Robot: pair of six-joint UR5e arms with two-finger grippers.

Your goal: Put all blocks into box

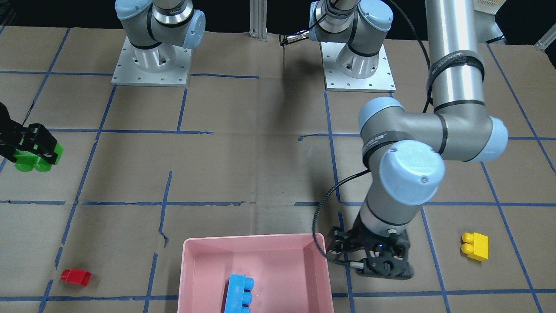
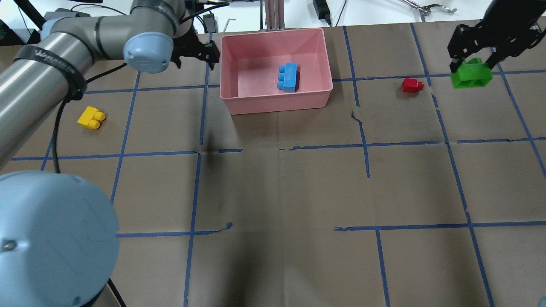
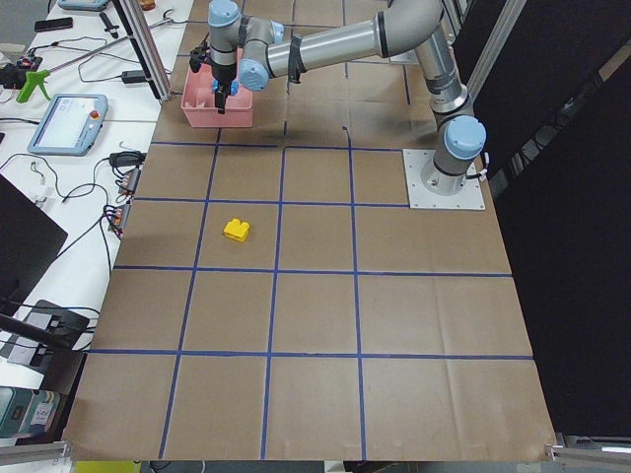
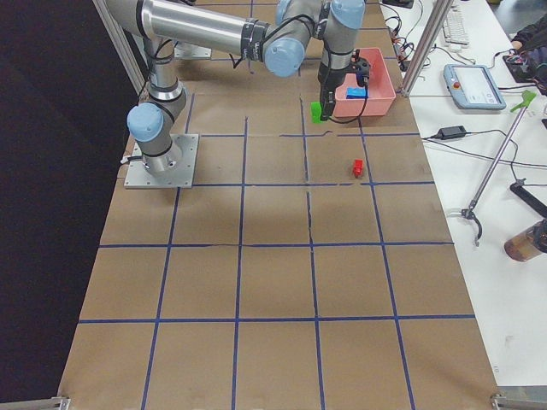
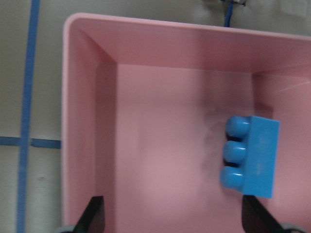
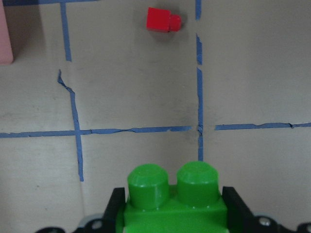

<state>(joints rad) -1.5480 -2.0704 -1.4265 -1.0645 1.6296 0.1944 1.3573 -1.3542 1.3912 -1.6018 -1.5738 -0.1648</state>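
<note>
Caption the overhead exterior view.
Right gripper holds the green brick; blue brick lies in the pink box; red brick and yellow brick sit outside.

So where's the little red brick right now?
In the overhead view the red brick lies on the table, right of the pink box, between it and the green brick gripped by the right tool.

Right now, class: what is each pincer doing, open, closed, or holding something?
Left pincer: open, holding nothing.
Right pincer: closed on the green block.

Even overhead light, soft-focus wrist views
</note>
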